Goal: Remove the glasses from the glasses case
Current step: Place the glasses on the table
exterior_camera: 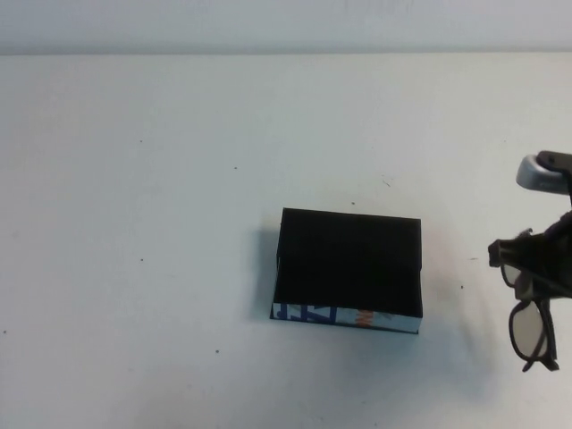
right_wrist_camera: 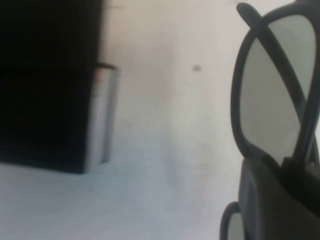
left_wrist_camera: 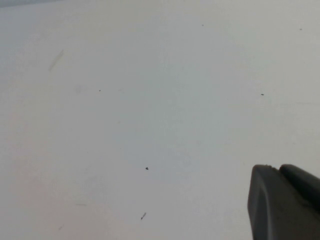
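The glasses case (exterior_camera: 349, 264) is a shallow black box lying open in the middle of the white table, its white printed side (exterior_camera: 344, 316) facing the near edge. Its inside looks black and empty. My right gripper (exterior_camera: 539, 257) is at the table's right edge, to the right of the case, shut on the glasses (exterior_camera: 533, 335), which hang from it just above the table. In the right wrist view the glasses (right_wrist_camera: 272, 95) sit in my right gripper (right_wrist_camera: 287, 167), with the case (right_wrist_camera: 45, 75) off to the side. My left gripper (left_wrist_camera: 277, 170) is shut and empty over bare table, outside the high view.
The white table (exterior_camera: 134, 223) carries only small dark specks. A pale wall (exterior_camera: 286, 22) runs along the table's far edge.
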Action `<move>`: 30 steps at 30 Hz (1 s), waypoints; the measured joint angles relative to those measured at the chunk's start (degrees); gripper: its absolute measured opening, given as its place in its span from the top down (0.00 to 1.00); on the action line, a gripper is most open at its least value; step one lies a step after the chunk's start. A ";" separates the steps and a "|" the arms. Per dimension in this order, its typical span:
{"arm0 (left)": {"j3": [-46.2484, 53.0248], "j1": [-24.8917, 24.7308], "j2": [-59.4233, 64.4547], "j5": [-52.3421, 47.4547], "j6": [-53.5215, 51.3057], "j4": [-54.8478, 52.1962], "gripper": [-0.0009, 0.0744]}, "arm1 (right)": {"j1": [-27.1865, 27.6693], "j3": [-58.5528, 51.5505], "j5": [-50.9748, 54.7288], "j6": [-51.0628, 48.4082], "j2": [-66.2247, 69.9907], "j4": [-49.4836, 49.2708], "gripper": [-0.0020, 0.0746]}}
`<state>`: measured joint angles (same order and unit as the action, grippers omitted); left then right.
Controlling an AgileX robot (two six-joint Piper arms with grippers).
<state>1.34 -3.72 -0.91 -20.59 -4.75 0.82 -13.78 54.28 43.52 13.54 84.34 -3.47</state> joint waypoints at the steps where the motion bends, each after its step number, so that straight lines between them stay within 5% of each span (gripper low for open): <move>1: 0.00 0.00 0.00 0.00 0.00 0.00 0.99 | 1.03 0.00 0.55 0.18 1.55 0.14 0.93; 14: 0.00 0.00 0.00 0.00 0.00 0.00 0.99 | 5.23 0.00 -0.89 -9.39 9.34 0.24 0.92; 24: 0.00 0.00 0.00 0.00 0.00 0.00 0.99 | 5.23 0.00 -2.66 -12.50 9.34 -0.49 0.64; 30: 0.00 0.00 0.00 0.00 0.00 0.00 0.99 | 5.23 0.00 -1.06 -12.50 4.09 -0.52 0.67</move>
<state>1.34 -3.72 -0.91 -20.59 -4.75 0.82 -8.55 54.28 42.46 1.03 88.43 -3.99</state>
